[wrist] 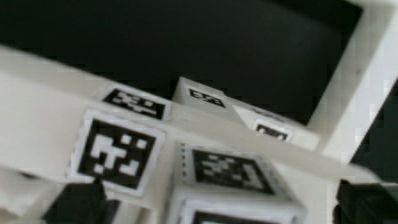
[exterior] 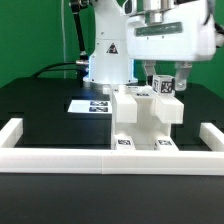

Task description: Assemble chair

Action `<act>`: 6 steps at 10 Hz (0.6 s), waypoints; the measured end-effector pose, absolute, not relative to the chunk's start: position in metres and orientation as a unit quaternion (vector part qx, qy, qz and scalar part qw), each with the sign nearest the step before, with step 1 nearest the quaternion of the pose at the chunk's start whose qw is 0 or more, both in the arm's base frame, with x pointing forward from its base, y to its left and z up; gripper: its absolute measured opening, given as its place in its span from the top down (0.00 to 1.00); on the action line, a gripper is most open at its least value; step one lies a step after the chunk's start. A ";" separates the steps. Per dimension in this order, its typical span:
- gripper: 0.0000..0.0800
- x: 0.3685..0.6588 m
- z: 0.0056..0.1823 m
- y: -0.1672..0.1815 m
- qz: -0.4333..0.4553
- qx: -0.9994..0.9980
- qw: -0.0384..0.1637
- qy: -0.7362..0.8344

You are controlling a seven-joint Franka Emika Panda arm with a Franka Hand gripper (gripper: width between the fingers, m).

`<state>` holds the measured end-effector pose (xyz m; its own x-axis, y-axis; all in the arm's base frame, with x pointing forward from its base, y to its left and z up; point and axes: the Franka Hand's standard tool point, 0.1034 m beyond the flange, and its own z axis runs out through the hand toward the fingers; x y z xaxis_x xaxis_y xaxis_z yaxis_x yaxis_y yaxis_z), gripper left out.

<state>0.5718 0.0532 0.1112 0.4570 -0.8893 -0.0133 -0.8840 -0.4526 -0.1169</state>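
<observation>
Chair dead centre on the black counter, folks: chunky white blocks joined into a stepped shape, with small black-and-white tags on the faces toward the camera, two of them low down at the front. At one o'clock on the chair, a tagged piece pokes up highest, and that's where the action is. The pincer hangs right over it, fingers spread wide, one on either side of that piece. Jaws open, though whether the pads brush the plastic I can't tell from here.

Wrist view agrees. Tagged white faces of the chair fill the picture, with dark fingertips well apart, all a bit blurry.

Out from the chair now. The marker board lies flat on the counter at ten o'clock, just beside it. The arm's white base stands at eleven o'clock, behind the board. The white border frame runs across at six o'clock, with a side rail at each end.
</observation>
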 end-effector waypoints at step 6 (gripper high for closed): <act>0.19 0.574 0.117 0.054 -0.046 -0.977 0.042 0.202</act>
